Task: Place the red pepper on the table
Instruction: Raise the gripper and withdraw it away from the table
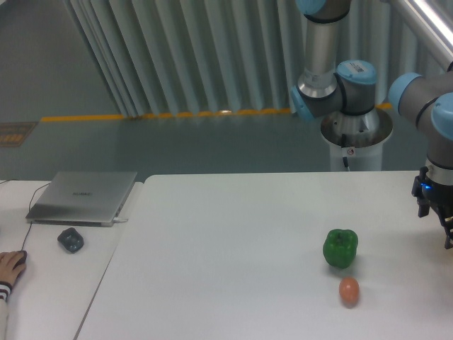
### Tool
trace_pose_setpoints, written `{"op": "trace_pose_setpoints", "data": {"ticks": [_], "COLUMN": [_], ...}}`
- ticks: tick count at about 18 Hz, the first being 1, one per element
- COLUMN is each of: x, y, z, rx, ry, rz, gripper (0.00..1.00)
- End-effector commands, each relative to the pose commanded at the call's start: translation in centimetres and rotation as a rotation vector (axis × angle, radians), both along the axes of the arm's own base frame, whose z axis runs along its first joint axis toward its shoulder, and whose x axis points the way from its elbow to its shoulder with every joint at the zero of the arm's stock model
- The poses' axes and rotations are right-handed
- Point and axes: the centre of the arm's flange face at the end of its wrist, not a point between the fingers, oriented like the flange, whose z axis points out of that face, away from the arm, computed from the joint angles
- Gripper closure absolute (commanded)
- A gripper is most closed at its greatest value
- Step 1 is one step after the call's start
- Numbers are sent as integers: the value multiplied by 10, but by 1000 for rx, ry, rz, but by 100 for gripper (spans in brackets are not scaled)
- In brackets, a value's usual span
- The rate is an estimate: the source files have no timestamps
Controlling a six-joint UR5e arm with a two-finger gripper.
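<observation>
The end effector (446, 225) hangs at the right edge of view, well above the white desk (233, 241), right of the green pepper (340, 247); it is cut off, so I cannot tell how its jaws stand. No red pepper shows. An orange-brown egg (349, 291) lies just in front of the green pepper.

Your robot is a grey metal arm (322, 49) of tubular links with pale blue plastic caps on its rounded joints. It rises from a silvery round base pedestal (356, 131) marked with a small red-and-white sticker, a thin dark cable hanging below it. At the frame's right edge, the black two-finger gripper (444, 230) shows a small blue light.
</observation>
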Motion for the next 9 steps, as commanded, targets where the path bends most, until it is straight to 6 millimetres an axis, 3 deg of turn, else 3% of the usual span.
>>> {"op": "trace_pose_setpoints", "data": {"ticks": [4,9], "x": [-13,-30], "y": [-11,-23], "z": [6,-5], "rx": [-90,-126], "ry": [61,60], "rz": [-13,-10], "gripper": [0,0]}}
